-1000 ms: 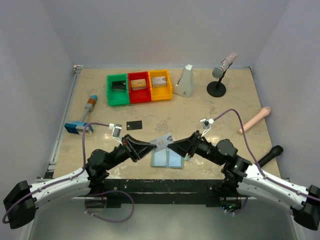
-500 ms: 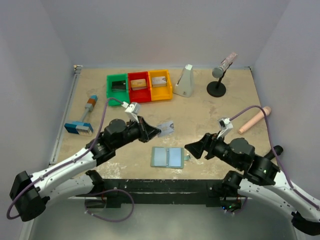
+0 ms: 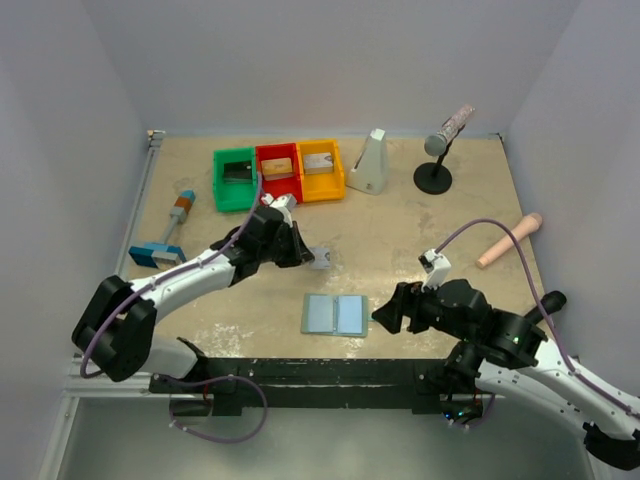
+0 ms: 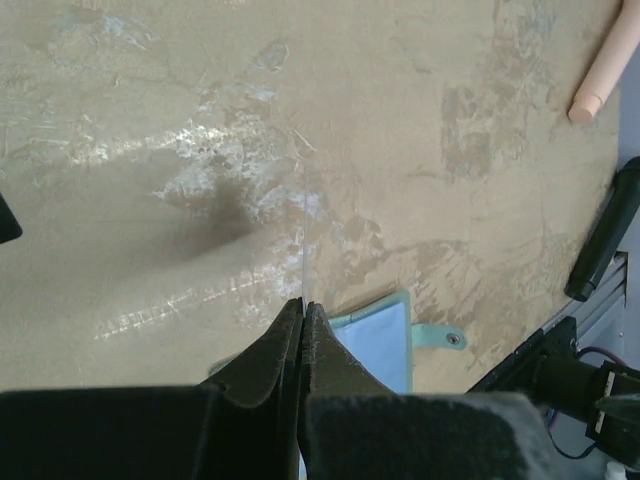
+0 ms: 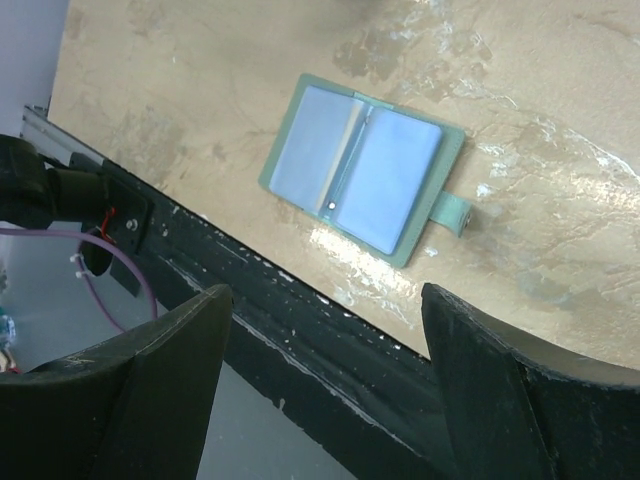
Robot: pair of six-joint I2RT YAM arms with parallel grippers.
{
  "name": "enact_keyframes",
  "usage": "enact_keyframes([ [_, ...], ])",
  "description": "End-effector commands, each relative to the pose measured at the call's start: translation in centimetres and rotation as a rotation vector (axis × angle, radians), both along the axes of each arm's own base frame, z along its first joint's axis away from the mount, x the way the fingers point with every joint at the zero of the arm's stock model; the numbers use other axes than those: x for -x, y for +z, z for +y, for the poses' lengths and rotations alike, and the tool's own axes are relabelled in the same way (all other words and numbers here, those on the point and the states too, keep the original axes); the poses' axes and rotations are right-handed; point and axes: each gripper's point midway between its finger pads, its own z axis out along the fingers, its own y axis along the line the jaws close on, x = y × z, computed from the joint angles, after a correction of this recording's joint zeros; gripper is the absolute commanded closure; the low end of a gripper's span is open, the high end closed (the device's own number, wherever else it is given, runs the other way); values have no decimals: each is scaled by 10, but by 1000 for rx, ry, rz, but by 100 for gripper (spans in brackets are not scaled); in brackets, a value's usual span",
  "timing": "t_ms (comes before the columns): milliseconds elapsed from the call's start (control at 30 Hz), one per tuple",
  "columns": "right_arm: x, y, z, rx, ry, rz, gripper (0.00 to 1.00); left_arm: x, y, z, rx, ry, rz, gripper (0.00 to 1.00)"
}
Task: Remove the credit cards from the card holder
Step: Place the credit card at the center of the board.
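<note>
Open card holder [image 3: 335, 314] lies long axis left-right; right end effector [image 3: 384, 318], jaws apart, just beside it, nearer; left end effector [image 3: 308, 256], clamping silver-grey card [image 3: 321, 258], beyond.

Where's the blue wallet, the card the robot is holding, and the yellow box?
card holder [image 5: 385, 190]: right wrist view, on its right inner pocket.
silver-grey card [image 3: 321, 258]: top external view, on the end sticking out.
yellow bin [image 3: 322, 189]: top external view, on its front wall.

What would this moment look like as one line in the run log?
left pincer: shut on silver-grey card | right pincer: open, empty, beside card holder | card holder: lying open, flat
</note>
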Motion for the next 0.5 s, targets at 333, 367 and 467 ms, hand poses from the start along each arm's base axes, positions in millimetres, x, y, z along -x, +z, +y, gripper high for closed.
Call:
enact_keyframes([
  [333,5,-10,1,-2,27,4,20,-54,3,-26,141,-6,18,100],
  [367,5,-11,1,-1,27,5,20,-56,1,-26,147,-1,23,100],
  [467,4,-11,0,3,20,7,20,-60,-7,-26,138,8,42,100],
])
